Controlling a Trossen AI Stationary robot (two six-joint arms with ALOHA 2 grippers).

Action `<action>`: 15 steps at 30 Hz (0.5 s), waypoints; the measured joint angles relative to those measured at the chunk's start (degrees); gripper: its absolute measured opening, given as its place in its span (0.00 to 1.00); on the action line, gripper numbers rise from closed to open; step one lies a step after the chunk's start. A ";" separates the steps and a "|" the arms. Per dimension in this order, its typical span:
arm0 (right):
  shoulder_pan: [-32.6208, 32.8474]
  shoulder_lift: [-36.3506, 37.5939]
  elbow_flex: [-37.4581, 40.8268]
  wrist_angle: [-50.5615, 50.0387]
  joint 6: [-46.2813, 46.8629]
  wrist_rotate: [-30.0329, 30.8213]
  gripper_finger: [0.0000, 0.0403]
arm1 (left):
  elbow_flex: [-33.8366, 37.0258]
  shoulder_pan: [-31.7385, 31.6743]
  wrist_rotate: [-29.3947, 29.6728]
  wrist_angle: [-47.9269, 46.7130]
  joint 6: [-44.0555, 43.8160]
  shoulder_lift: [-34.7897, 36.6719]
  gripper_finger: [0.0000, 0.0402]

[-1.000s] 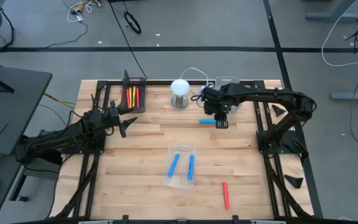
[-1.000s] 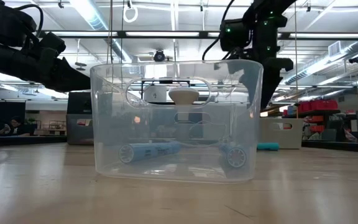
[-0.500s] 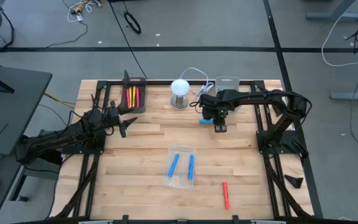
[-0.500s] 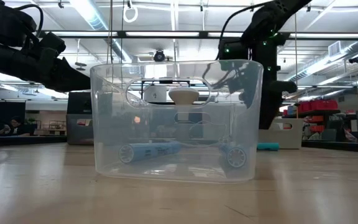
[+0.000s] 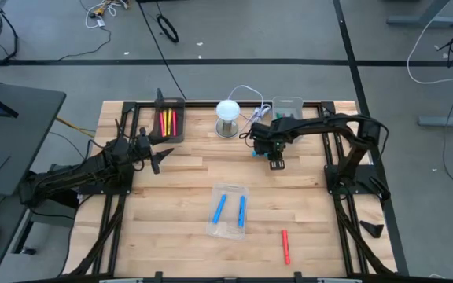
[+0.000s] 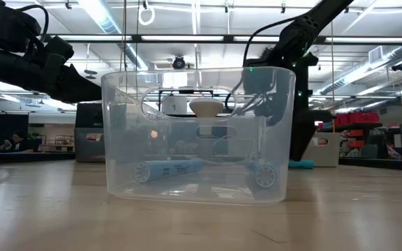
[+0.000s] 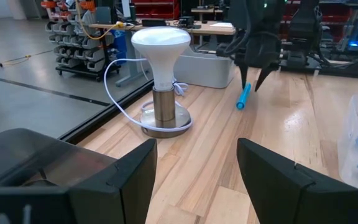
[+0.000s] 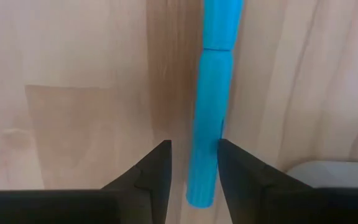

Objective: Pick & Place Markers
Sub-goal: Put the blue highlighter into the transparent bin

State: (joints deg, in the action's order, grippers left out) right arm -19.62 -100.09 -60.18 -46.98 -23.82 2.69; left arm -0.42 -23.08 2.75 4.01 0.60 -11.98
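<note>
Hovering our right gripper (image 8: 192, 163) over the blue marker (image 8: 211, 106) on the bare wood near the lamp (image 5: 227, 116), we see its long axis running straight out between our narrowly parted, empty fingers, with the left gripper (image 5: 160, 155) waiting well apart.

The wooden tabletop (image 5: 171, 204) carries a clear tray (image 5: 228, 211) near its middle, toward 6 o'clock, and a red marker (image 5: 285, 246) lying bare at 5 o'clock. A black tray (image 5: 168, 119) sits at 11 o'clock, a lamp (image 5: 227, 118) at 12, a grey tray (image 5: 288, 104) at 1, and a blue marker (image 7: 243, 97) lies bare between lamp and grey tray.
</note>
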 joint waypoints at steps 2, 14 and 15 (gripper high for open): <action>-0.61 -0.92 -0.01 0.24 -0.21 0.34 0.32 | 0.01 -0.01 0.01 0.02 0.00 0.01 0.57; -2.09 -2.67 -0.01 -0.36 0.87 -0.39 0.32 | 0.02 0.01 0.00 0.00 0.00 0.01 0.57; -2.11 -2.67 -0.01 -0.01 0.84 -1.40 0.32 | 0.00 0.01 0.01 0.00 0.00 -0.01 0.57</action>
State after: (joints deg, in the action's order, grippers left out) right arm -21.73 -102.76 -60.18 -46.98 -22.98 1.29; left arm -0.42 -23.07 2.76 4.01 0.60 -11.99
